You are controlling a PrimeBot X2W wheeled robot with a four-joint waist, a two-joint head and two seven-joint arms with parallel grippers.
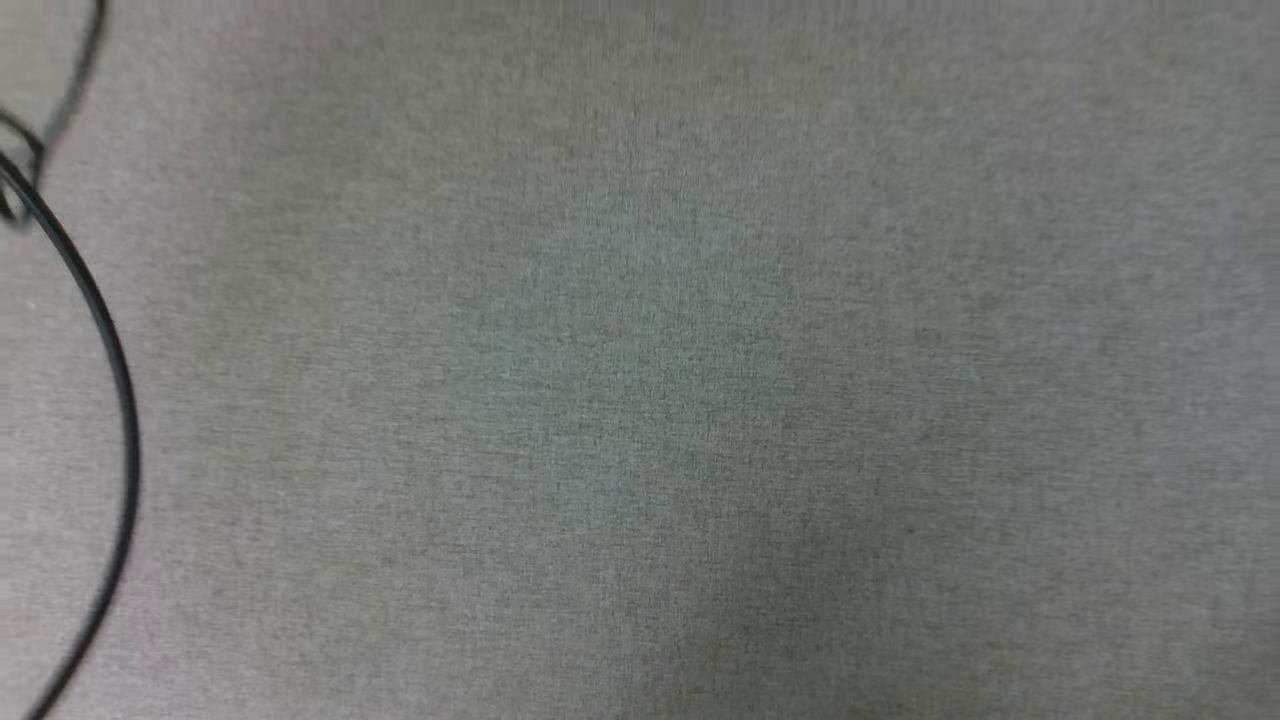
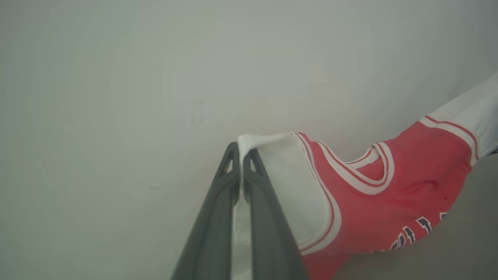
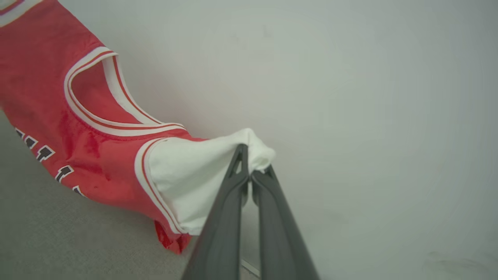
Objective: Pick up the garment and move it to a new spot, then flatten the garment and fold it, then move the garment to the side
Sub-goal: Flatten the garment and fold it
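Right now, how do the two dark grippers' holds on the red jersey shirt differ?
The left gripper pinches a flat white sleeve edge; the right gripper, a bunched sleeve tip. The red jersey shirt stretches rightward in the left gripper's view, leftward in the right gripper's. Both are shut.

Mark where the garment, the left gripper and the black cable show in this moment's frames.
garment (image 2: 408,186): left wrist view, red chest panel beside the neckline.
left gripper (image 2: 241,150): left wrist view, between its fingertips, shut on the white sleeve.
black cable (image 1: 129,420): head view, middle of its curve.
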